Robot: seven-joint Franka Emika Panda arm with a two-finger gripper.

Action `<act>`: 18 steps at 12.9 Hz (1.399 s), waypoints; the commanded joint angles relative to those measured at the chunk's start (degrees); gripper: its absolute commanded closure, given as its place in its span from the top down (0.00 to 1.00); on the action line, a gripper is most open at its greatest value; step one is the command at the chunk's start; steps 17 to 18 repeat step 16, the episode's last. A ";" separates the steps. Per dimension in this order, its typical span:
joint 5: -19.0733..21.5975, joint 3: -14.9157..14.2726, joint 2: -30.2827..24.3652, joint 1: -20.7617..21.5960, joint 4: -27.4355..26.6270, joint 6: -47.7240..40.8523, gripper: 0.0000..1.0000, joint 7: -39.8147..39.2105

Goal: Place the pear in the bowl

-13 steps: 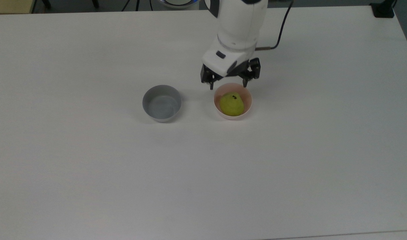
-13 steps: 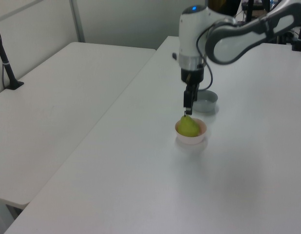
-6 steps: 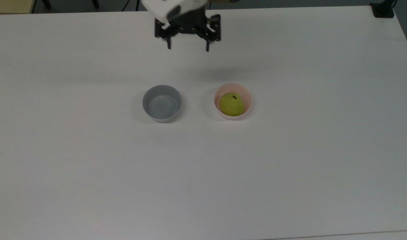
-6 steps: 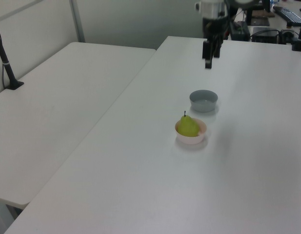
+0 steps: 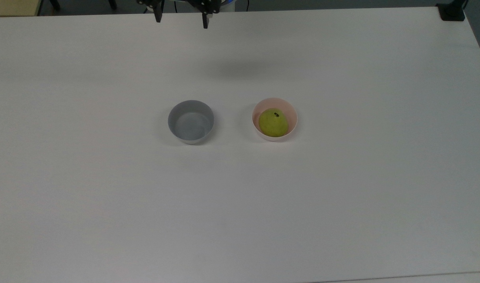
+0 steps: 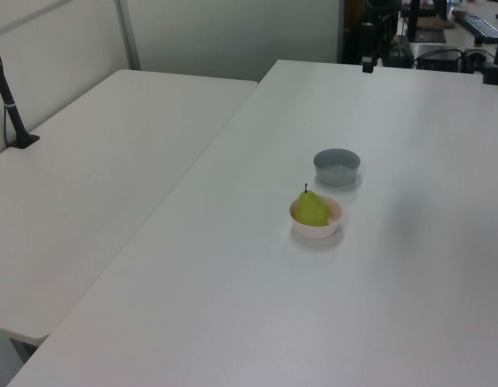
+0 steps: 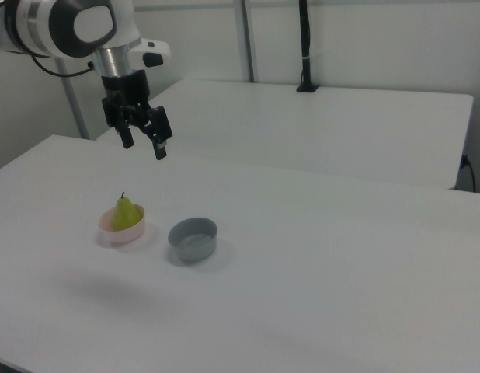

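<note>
Pear [image 5: 273, 123] in pink bowl [image 5: 292, 111], stem up, well below and apart from fingers [image 7: 159, 146] | fingers spread apart, holding nothing, high above bench [image 5: 342, 196] | grey bowl [image 5: 191, 121] beside pink bowl

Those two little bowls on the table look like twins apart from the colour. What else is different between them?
The pink bowl holds the pear, stem up; the grey bowl holds nothing. The pink bowl is pale and warm-toned, the grey bowl darker. In the top view the pink bowl sits to the right, the grey to the left. Both are round, upright, about the same size and stand apart on the table.
</note>
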 commanded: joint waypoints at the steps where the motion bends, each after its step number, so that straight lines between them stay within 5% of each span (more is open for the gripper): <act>1: 1.47 0.34 -0.92 -4.28 -0.78 -0.23 1.00 -10.09; 4: 1.30 0.17 -0.83 -5.26 -0.77 0.73 1.00 -18.72; 18: 1.82 0.17 -0.48 -4.56 -0.95 4.43 1.00 -15.58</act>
